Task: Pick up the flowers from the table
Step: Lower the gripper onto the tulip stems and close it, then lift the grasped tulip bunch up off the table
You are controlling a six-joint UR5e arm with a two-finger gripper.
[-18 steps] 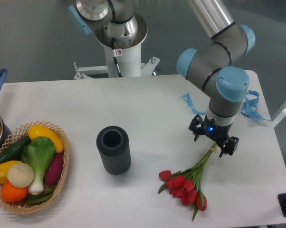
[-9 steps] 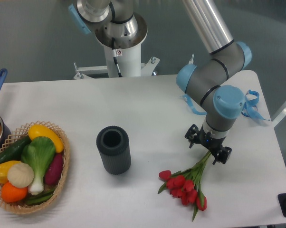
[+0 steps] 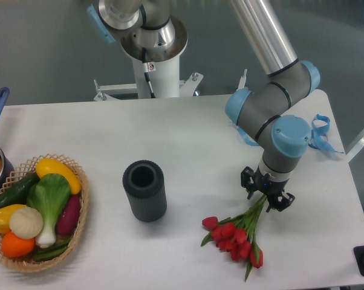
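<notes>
Grasp step — the hand sits narrowed around the flowers' stems on the table; whether it grips, I cannot tell — next, lift.

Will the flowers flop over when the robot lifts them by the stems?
Probably a bit. The gripper straddles the thin stem end, while the heavier red heads of the flowers lie far off, so they would likely droop. They look light, and the thin stems may slip or bend.
</notes>
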